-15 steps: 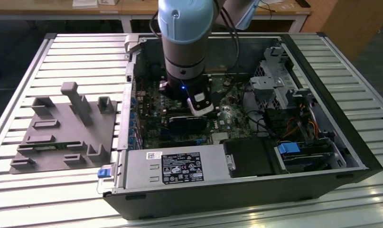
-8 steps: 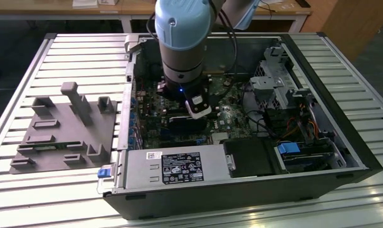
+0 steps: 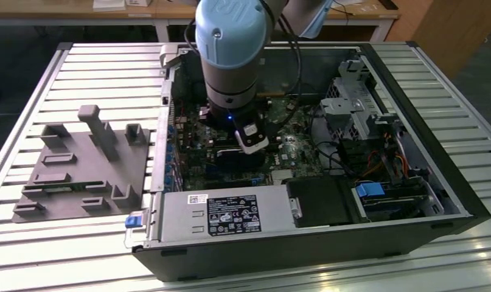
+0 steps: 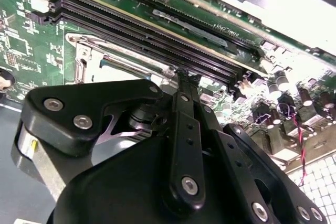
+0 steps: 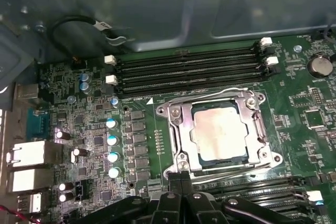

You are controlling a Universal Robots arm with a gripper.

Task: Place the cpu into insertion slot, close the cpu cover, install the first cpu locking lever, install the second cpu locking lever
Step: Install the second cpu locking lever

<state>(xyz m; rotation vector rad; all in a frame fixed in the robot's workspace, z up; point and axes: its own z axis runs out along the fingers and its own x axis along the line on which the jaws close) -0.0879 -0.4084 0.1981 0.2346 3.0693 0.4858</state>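
In the exterior view, an open computer case (image 3: pixel 440 182) lies on its side on a slatted metal table (image 3: pixel 107 67). On the exterior view's left, a grey fixture block (image 3: pixel 83 167) with upright pegs sits on the slats beside the case. Wooden desks (image 3: pixel 148 12) stand behind the table. The robot arm (image 3: pixel 229 55) reaches down into the case over the green motherboard (image 3: pixel 298 152). A grey power supply (image 3: pixel 221 216) lies along the near wall of the case.

In the second wrist view, the black gripper (image 4: pixel 184 77) hangs close above the board, its fingers (image 4: pixel 186 124) drawn nearly together with nothing between them, beside long black memory slots (image 4: pixel 157 38).

In the first wrist view, the cpu (image 5: pixel 218 132) sits in the insertion slot (image 5: pixel 181 153), and the cpu cover (image 5: pixel 176 124) lies closed around it, the chip showing through the cover's window. Wire levers (image 5: pixel 231 92) run along the frame's edges. The gripper's tips are just beside the socket's edge. A row of capacitors (image 5: pixel 111 148) stands nearby.
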